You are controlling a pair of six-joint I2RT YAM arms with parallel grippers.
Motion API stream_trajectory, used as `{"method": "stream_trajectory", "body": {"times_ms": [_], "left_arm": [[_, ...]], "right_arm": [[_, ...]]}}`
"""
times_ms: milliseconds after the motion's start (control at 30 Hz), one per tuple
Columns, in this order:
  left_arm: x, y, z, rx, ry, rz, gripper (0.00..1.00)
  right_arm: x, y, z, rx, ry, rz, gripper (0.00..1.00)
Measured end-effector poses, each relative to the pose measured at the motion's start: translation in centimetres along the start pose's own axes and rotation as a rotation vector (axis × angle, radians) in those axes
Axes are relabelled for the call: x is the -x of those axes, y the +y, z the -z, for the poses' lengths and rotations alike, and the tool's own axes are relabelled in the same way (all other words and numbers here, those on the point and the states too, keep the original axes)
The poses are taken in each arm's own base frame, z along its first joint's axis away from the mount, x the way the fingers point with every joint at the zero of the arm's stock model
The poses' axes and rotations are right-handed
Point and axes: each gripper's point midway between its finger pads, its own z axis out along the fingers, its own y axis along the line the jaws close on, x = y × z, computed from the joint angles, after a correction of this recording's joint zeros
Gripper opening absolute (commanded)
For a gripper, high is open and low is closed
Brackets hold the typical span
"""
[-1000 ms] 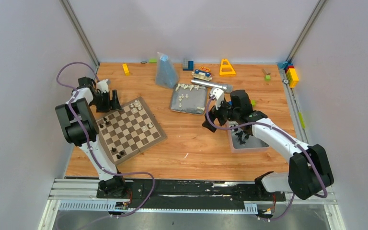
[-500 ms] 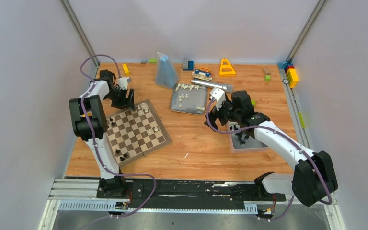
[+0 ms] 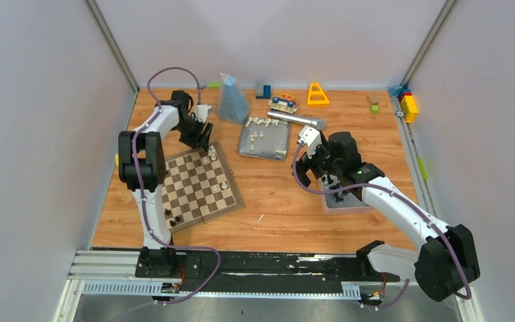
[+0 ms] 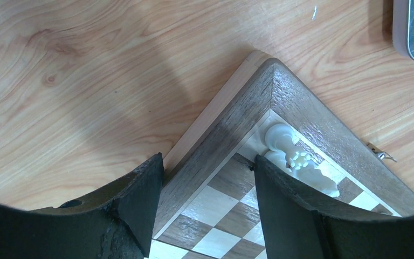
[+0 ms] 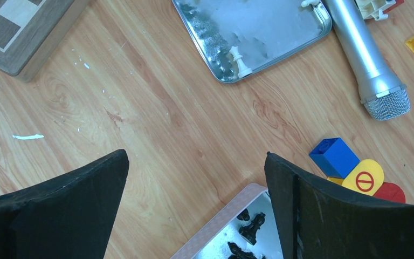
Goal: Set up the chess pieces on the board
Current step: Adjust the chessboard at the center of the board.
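Observation:
The board lies left of centre with a few cream-white chess pieces near its far corner and black ones near its front edge. My left gripper is open. It straddles the board's border by the far corner, with one finger against the outer edge and the other beside the cream-white pieces. My right gripper is open and empty over bare wood, just above the corner of a tray that holds black pieces.
A second grey tray with cream-white pieces lies at centre back. Behind it are a silver microphone, a blue bag, a toy car and a yellow triangle. Coloured blocks lie by the right tray.
My left gripper has swept right along the board's far side, and the board has turned and shifted right with it. My right gripper has moved slightly right toward the tray of black pieces.

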Motion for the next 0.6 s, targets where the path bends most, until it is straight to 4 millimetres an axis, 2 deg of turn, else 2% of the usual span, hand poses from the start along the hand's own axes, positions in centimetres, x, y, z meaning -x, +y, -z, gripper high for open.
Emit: {"method": "stream_trajectory", "body": {"times_ms": [267,433,600], "left_arm": [[-0.1,0.3,0.1,0.027,0.006,0.001,0.69],[-0.7,1.2,0.9,0.085,0.008,0.003,0.71],[-2.5,2.8,2.4,0.158,0.019,0.028,0.74]], "right_arm": [[-0.1,-0.3,0.0,-0.014,0.005,0.007,1.00],[-0.2,-0.3,-0.3,-0.008,0.014,0.004,1.00],[0.4,-0.5,-0.8,0.005,0.015,0.006,0.99]]}}
